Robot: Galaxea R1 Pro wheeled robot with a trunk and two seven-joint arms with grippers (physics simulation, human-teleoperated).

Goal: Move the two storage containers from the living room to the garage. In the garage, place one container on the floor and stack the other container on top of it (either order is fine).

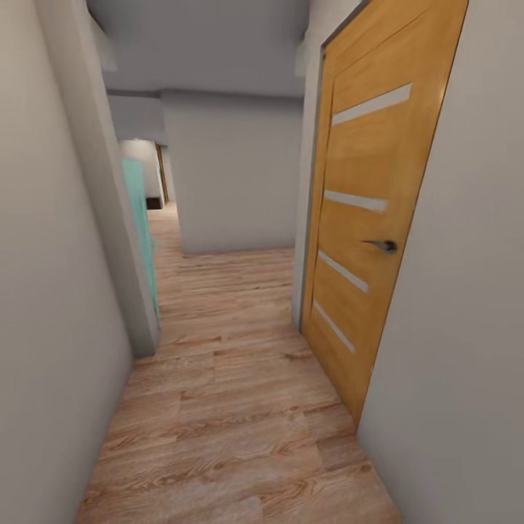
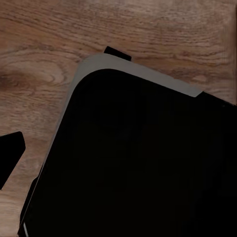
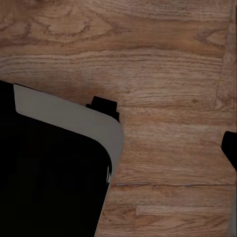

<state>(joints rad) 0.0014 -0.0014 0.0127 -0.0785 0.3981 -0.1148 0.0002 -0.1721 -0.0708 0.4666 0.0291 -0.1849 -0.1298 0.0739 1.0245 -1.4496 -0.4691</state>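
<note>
**A:** What does the head view give us?

**B:** A narrow corridor. Light wood plank floor running ahead, pale grey walls on both sides, and a wooden door on the right — shut in its frame, with four slim pale strips across it and a dark lever handle on its right edge.

**A:** Anything on the left?

**B:** A grey wall pillar, and just behind it the edge of a turquoise panel, upright, seen edge-on. Farther on, a grey block of wall closes the corridor straight ahead, and the planks carry on to the left of it toward a bright opening.

**A:** And the two storage containers?

**B:** Nothing orange-red shows in these frames, so I can't place them.

**A:** The wrist cameras?

**B:** The left wrist view looks down at wood planks past a big black body with a grey rounded rim; a black pointed piece juts in at one edge. The right wrist view is much the same — black body with a grey rim over the planks, and a small black shape at the far edge.

**A:** State of the tools?

**B:** Cannot tell for either; the fingers don't show clearly enough to judge the gap.
</note>
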